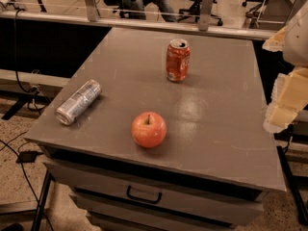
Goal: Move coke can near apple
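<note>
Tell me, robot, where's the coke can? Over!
Tool at right edge, beside the table. Coke can upright, behind apple, apart. Silver can lying left, out of the way.

**Hand point(285, 102) hovering off the right side of the bench point(216, 129)**

The robot's hand is hanging just beyond the bench's right edge, roughly halfway along that side. Only its pale, blocky outer parts are showing, and the picture's border is cutting the rest off. The arm point(297, 35) is extending upward from it, nearer the bench's far right corner, its lower link appearing as a rounded, light-coloured mass.
</note>
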`<state>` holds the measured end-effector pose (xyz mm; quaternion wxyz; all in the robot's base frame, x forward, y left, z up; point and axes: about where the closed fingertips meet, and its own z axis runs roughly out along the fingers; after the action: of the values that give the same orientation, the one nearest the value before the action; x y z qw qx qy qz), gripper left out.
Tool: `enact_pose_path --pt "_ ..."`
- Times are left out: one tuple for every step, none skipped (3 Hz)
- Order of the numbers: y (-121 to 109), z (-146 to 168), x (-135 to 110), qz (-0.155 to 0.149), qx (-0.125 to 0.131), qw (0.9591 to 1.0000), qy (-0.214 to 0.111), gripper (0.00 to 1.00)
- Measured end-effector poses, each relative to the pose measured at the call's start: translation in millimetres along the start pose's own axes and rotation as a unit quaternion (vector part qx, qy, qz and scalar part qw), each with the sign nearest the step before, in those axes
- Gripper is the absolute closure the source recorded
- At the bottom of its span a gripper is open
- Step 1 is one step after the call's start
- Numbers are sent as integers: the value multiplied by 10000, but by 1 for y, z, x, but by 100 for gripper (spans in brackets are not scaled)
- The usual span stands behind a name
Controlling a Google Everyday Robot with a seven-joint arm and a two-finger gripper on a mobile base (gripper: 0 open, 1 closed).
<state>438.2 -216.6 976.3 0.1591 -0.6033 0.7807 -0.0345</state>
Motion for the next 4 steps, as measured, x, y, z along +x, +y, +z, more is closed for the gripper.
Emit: enact_pose_path --pt "0 0 0 0 1 10000 0 0" --pt "-28 14 -26 25 28 9977 -683 0" --pt "-52 30 -52 1 14 9931 -1169 0" --pt "-81 49 -79 28 12 9849 -1732 0"
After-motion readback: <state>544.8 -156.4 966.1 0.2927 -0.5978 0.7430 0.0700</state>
